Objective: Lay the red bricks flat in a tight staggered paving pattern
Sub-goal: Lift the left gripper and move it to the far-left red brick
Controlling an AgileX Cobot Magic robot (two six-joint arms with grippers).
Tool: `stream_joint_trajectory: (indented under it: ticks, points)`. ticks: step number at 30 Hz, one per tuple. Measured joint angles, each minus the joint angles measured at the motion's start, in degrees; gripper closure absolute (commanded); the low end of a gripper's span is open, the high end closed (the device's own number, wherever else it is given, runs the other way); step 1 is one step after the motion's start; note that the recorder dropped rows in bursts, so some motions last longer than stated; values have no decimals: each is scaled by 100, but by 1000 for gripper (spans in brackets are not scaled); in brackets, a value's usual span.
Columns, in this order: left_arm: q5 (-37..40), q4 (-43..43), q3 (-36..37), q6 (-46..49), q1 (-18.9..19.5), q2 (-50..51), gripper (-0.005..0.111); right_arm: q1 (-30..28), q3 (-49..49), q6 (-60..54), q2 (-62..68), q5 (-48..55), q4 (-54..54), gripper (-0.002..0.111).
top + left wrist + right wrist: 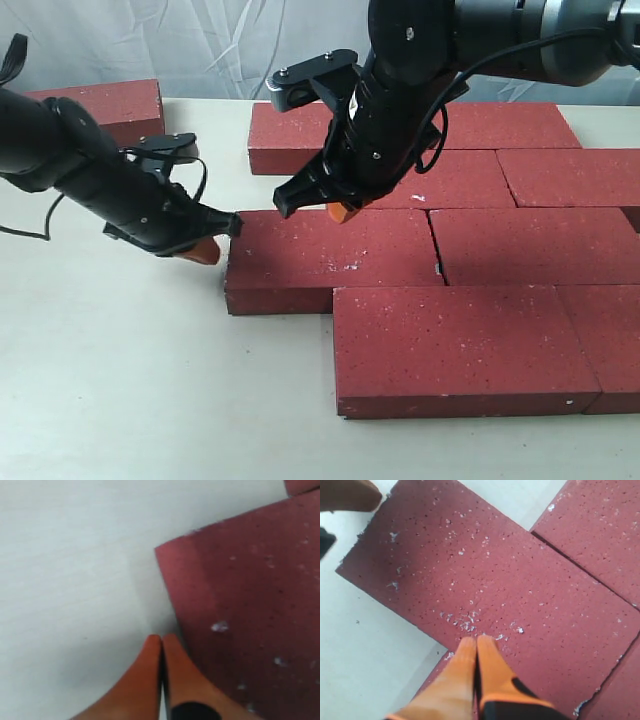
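Observation:
Several red bricks lie flat in staggered rows on the right of the pale table. The leftmost brick of the second row from the front (330,260) sticks out to the left. My left gripper (205,250) is shut with nothing in it, its orange tips against that brick's left end; the left wrist view shows the tips (161,639) beside the brick's corner (250,605). My right gripper (343,212) is shut and empty too, tips held well above the same brick. A lone brick (110,105) lies at the far left.
A front brick (460,345) lies tight against the second row, with more bricks behind (300,135) and to the right (535,245). Bare table (120,380) spreads at the front left. A crumpled white backdrop hangs behind.

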Motion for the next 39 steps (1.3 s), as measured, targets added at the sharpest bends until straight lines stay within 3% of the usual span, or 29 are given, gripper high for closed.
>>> stream_joint_trajectory:
  ticks: [7,16,23,28,32,39]
  points:
    - [141,12,0,0,830,0,107,0,0,0,0,0,0,109]
    - [386,40,-345,0,1482,-82,107,0,0,0,0,0,0,109]
    - [361,297,-761,14,1694,-290,107,-56,0,135,-54,388,-95,109]
    - [267,694,-1240,-145,1717,-290,107,-533,0,375,-376,472,-146,109]
    - [184,1597,-1817,-920,1717,-290,107,-878,0,539,-649,607,-160,109]
    - [184,3213,-2982,-2245,1717,-279,107,-973,0,586,-778,645,-147,109]
